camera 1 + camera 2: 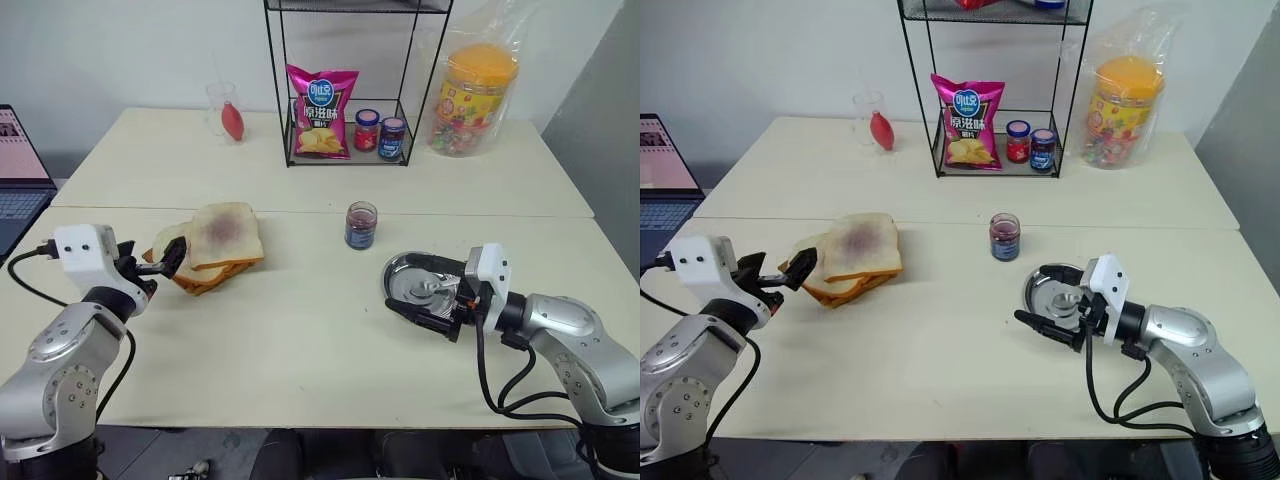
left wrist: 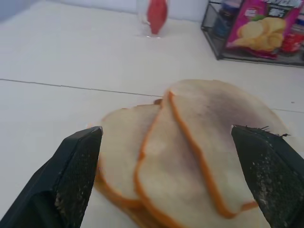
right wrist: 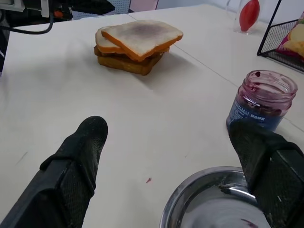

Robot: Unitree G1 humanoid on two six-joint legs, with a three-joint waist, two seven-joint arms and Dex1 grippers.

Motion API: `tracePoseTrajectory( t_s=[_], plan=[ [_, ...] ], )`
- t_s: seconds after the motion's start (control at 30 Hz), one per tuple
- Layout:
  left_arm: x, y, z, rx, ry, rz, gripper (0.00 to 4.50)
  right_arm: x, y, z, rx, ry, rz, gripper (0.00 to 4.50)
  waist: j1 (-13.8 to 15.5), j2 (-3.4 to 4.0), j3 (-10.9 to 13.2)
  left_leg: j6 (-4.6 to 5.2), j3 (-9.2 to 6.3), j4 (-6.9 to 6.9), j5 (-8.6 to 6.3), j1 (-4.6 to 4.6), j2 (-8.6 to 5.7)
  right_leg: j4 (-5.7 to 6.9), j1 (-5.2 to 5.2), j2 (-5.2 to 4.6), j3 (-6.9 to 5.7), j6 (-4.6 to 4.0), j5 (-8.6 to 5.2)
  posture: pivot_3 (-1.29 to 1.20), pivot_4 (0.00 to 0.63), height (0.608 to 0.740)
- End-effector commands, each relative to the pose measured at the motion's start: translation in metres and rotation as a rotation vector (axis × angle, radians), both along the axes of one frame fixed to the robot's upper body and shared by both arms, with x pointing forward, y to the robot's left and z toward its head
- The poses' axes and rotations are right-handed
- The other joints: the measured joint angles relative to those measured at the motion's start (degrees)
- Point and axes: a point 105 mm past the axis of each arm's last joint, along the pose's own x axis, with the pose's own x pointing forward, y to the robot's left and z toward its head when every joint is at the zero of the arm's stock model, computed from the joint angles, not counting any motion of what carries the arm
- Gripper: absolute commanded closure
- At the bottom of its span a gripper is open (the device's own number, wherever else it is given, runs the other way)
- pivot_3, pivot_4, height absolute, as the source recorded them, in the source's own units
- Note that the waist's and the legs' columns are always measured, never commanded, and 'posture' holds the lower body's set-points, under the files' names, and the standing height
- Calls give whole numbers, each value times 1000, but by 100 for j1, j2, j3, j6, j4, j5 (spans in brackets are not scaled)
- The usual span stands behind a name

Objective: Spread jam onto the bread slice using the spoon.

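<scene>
On the table, the bread slice (image 1: 226, 234) tops the pile at ten o'clock; both grippers, left (image 1: 165, 260) and right (image 1: 425, 312), gape empty. Spoon apparently lies in the steel dish (image 1: 400, 272) at four o'clock; a nudge could topple the slice.

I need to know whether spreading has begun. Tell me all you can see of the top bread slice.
The bread slice is squarish white bread with a tan crust and a faint purplish smear across its middle. It lies flat but skewed atop the pile of slices, on the pale table. The open left gripper faces the pile's near edge; nothing else touches the slice.
</scene>
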Motion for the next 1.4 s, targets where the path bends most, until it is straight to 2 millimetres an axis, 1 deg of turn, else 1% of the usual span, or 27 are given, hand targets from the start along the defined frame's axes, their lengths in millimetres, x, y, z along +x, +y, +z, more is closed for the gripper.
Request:
tracePoseTrajectory(
  t_s=[0.03,0.1,0.2,0.33,0.4,0.6,0.73,0.87,1.0,1.07,1.17,1.27,1.4],
  plan=[
    [7,-20,8,8,-35,-70,0,-2,5,13,15,-54,31,65,11,0,0,0,0,1,0,0,-1,0,1,0,0,0,0,0,150,740],
    [11,-28,10,-11,-34,-103,0,-1,7,16,18,-61,39,65,16,0,0,0,-1,3,0,0,-1,1,2,0,-1,2,0,0,150,740],
    [16,-33,14,-66,-31,-130,0,0,10,21,21,-67,46,65,15,0,0,0,-1,5,1,0,-1,2,2,0,-3,10,-4,0,150,740],
    [20,-44,4,-162,44,-176,0,-1,12,21,19,-25,67,65,13,0,0,0,-2,3,0,-2,-1,1,1,0,-3,3,0,0,150,740],
    [21,-44,0,-183,75,-171,0,-1,13,22,17,-22,67,65,14,0,0,0,-5,1,0,-3,-1,1,0,0,-3,2,1,0,150,740],
    [24,-38,-9,-258,137,-112,0,-3,14,24,14,-17,73,65,14,-1,1,0,-13,2,0,-5,-1,3,1,0,-12,2,1,0,150,740],
    [24,-43,-12,-286,177,-143,0,-4,14,25,14,-15,77,65,11,-1,0,0,-12,2,0,-3,-2,4,1,0,-12,2,1,0,150,740],
    [25,-47,-12,-282,193,-162,0,-4,14,25,15,-15,79,65,13,-1,0,0,-11,3,0,-3,-3,4,2,0,-11,2,1,0,150,740],
    [26,-46,-2,-216,166,-168,572,-3,13,24,15,-11,76,0,13,-1,1,-1,-13,2,0,-4,-3,3,1,0,-12,2,1,0,150,740],
    [25,-46,1,-184,160,-167,1095,-3,13,24,15,-9,75,0,13,-1,1,-1,-13,2,0,-4,-3,2,1,0,-12,2,1,0,150,740],
    [24,-48,3,-167,158,-176,1644,-4,12,23,13,-6,76,0,13,-1,1,-1,-12,2,0,-6,-3,1,1,0,-12,2,1,0,150,740],
    [24,-49,2,-174,165,-179,2319,-4,12,23,12,-4,77,0,13,-1,1,-1,-12,1,0,-6,-3,1,0,0,-11,2,1,0,150,740],
    [23,-49,-7,-192,205,-173,3011,-3,12,23,10,-3,82,0,13,-1,1,-1,-13,1,0,-6,-3,1,0,0,-12,2,1,0,150,740]
  ],
)
